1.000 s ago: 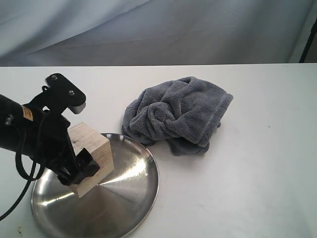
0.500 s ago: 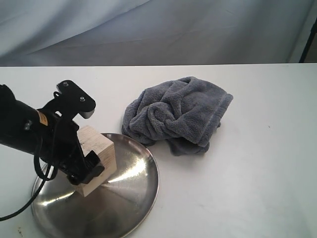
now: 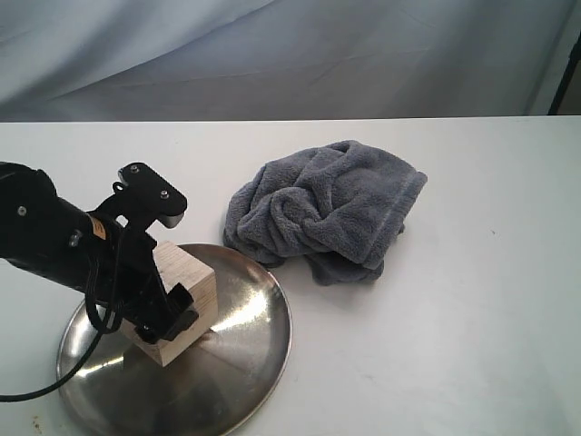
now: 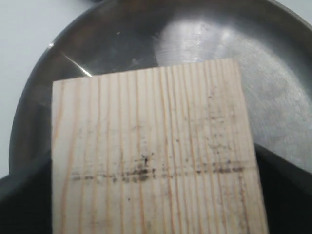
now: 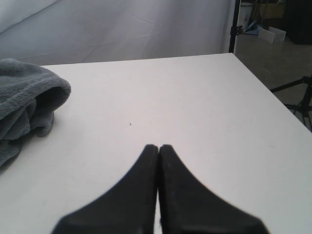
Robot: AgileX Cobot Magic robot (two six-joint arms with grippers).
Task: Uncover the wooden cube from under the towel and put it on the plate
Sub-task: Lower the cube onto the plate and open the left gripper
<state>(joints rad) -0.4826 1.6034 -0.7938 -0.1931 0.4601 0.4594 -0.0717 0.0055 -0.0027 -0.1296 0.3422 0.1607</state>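
Over the plate (image 3: 245, 363), the left gripper (image 3: 163, 318) is clamped on the wooden cube (image 3: 192, 286), which looks tilted. Letting go like that could make it tumble or skid on the slick steel.

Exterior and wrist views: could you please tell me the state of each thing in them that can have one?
wooden cube: uncovered, tilted, gripped low over the plate; contact with it unclear.
towel: bunched in a heap on the table beside the plate.
plate: flat on the table, right way up.
left gripper: shut on the wooden cube.
right gripper: shut, holding nothing.
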